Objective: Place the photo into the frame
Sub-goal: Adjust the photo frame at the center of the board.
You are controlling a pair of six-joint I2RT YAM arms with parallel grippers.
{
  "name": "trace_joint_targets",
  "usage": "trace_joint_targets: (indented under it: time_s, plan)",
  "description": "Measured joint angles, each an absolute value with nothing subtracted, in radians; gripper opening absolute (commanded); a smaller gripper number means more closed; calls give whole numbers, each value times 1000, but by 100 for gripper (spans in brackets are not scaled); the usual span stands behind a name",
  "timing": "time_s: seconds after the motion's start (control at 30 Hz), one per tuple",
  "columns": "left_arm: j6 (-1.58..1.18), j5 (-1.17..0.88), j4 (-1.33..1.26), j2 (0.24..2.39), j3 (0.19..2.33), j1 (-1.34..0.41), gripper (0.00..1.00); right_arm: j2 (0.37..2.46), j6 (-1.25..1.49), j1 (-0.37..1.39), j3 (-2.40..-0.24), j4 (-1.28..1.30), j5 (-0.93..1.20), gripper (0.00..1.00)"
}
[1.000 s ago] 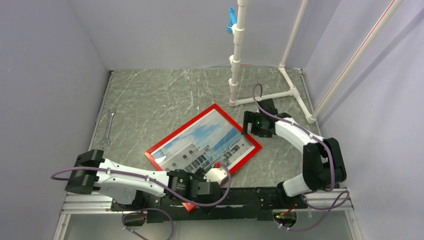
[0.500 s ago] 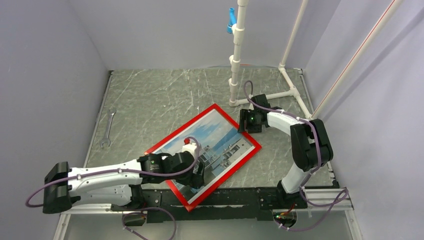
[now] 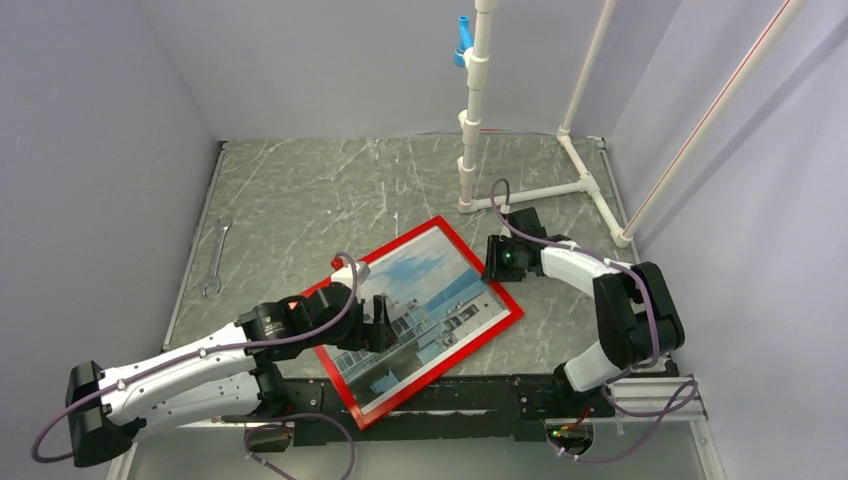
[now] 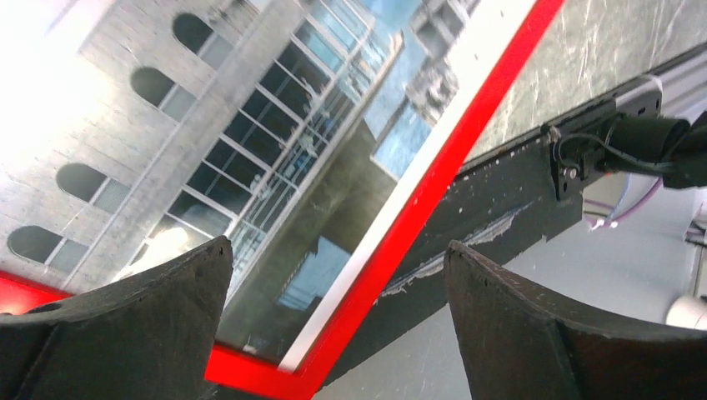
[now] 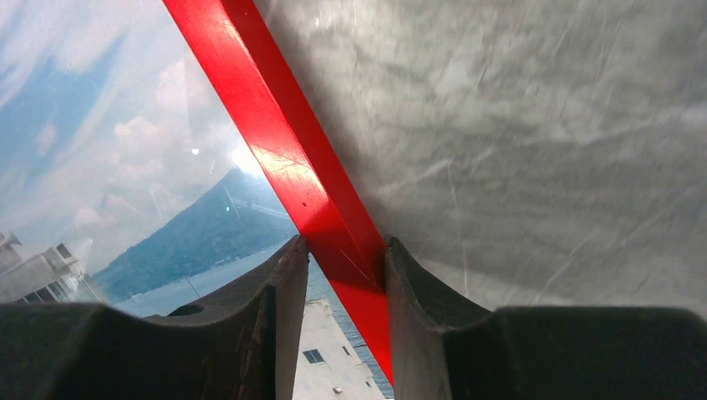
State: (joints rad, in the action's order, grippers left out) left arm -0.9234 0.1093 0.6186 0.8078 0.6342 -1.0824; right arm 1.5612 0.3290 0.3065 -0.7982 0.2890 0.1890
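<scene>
The frame (image 3: 443,361) lies flat and askew on the table, glossy red face up. The photo (image 3: 430,275) of a white building under blue sky shows through its pane. My left gripper (image 3: 378,322) hovers over the frame's left half, open with nothing between its fingers. In the left wrist view the left gripper (image 4: 339,244) spans the frame's near red corner (image 4: 433,179) and the photo (image 4: 208,125). My right gripper (image 3: 492,262) sits at the frame's right edge. In the right wrist view the right gripper (image 5: 346,246) straddles the red edge (image 5: 250,92) with a narrow gap, beside the photo (image 5: 100,150).
A wrench (image 3: 215,256) lies at the table's left side. A white pipe stand (image 3: 470,130) rises at the back, its base pipes just behind the right gripper. A black rail (image 3: 500,395) runs along the near edge, under the frame's near corner.
My left arm swung from the near edge up over the frame's left half. The frame turned slightly and slid towards the near edge. The right jaws narrowed from wide open.
</scene>
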Motion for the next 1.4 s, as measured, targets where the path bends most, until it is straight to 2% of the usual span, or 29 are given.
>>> trace_joint_targets:
  time_s: [0.1, 0.6, 0.9, 1.13, 1.4]
  plan:
    - [-921, 102, 621, 807, 636, -1032, 99, 1502, 349, 316, -740, 289, 194, 1]
    - [-892, 48, 654, 878, 693, -914, 99, 1182, 525, 326, -552, 484, 125, 0]
    - [-904, 65, 747, 881, 686, -819, 99, 1194, 543, 103, -522, 462, 206, 0]
    - [-904, 63, 753, 879, 572, -694, 98, 1221, 551, -60, -514, 451, 315, 0]
    - [-849, 36, 670, 986, 535, -591, 98, 1294, 518, -105, -553, 415, 351, 0]
